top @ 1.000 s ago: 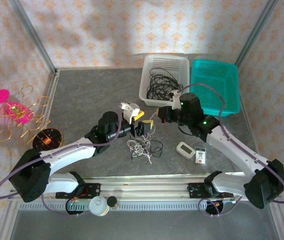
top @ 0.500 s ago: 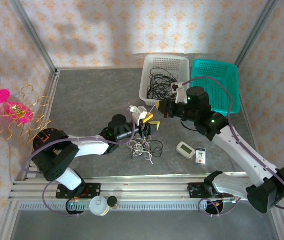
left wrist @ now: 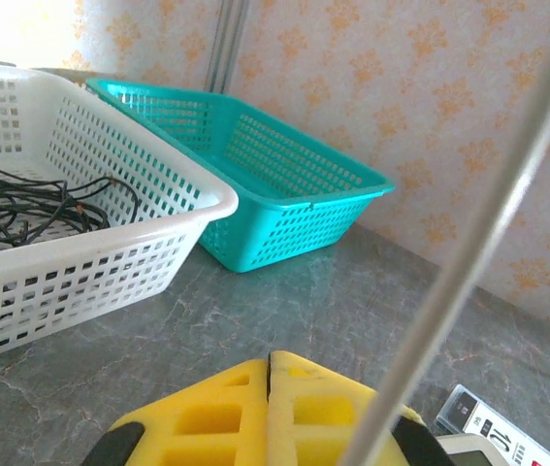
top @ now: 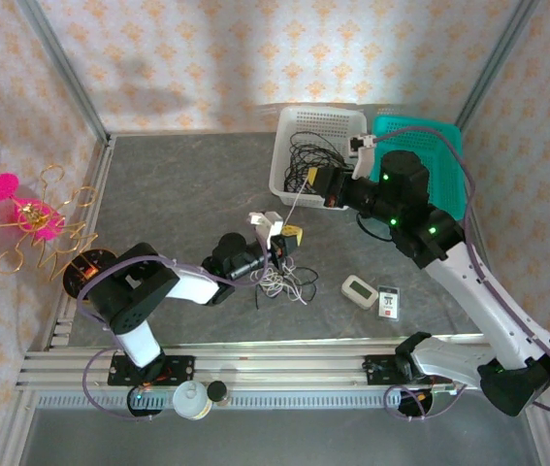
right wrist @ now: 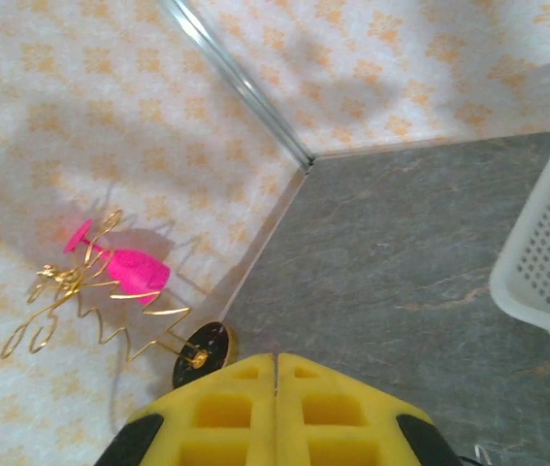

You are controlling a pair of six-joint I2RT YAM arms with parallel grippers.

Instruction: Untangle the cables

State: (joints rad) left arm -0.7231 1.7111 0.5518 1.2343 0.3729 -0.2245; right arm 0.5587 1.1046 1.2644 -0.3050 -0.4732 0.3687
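A tangle of thin white and black cables (top: pixel 280 282) lies on the grey table in front of the left arm. One white cable (top: pixel 297 205) rises taut from the tangle to my right gripper (top: pixel 315 184), which is shut on it above the table beside the white basket (top: pixel 278 167). My left gripper (top: pixel 287 236) hovers well above the tangle, its yellow pads pressed together. In the left wrist view the white cable (left wrist: pixel 469 233) crosses in front of the right pad, not between the shut jaws (left wrist: pixel 270 361). More black cables (top: pixel 308 160) lie in the white basket (left wrist: pixel 158 194). The right wrist view shows its gripper (right wrist: pixel 276 359) with pads closed.
A teal basket (top: pixel 420 170) stands right of the white one. A small white device (top: pixel 360 289) and a card (top: pixel 389 303) lie right of the tangle. A pink and gold wire ornament (top: pixel 22 218) on a round black base (top: pixel 90 267) stands at the left wall.
My left gripper came down a little over the tangle and closed. My right gripper rose toward the white basket, pulling the white cable taut.
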